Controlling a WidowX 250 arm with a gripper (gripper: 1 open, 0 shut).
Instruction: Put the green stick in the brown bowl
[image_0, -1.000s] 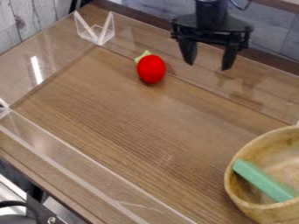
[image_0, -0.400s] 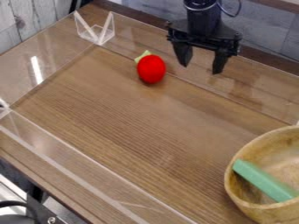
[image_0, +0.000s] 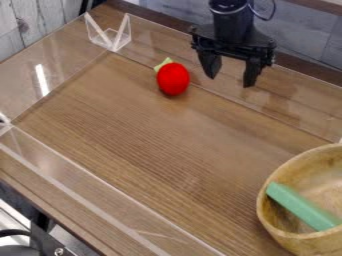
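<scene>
- Camera view, looking down across the wooden table (image_0: 147, 130) from the near side: the gripper (image_0: 230, 72) hangs at the far edge, pointing steeply down, jaws spread wide with nothing between them.
- Green stick (image_0: 302, 209) lies inside the brown bowl (image_0: 281, 232) at the near right corner. One end rests high by the bowl's left inner wall; the other runs toward the lower right and appears to be cut off by the frame edge.
- Key relation: the stick sits well apart from the gripper, toward the viewer and to the right. Its long axis runs diagonally, upper left to lower right in this view.
- Red fruit (image_0: 173, 78) stands just beside the gripper, on its left as seen here, not touching the fingers.
- Judgement: with the stick already resting in the bowl, the task looks complete or nearly so; the open gripper has no evident pick left to make.
- Risk, as a judgement: any descent where it hangs now could nudge the red fruit.
</scene>
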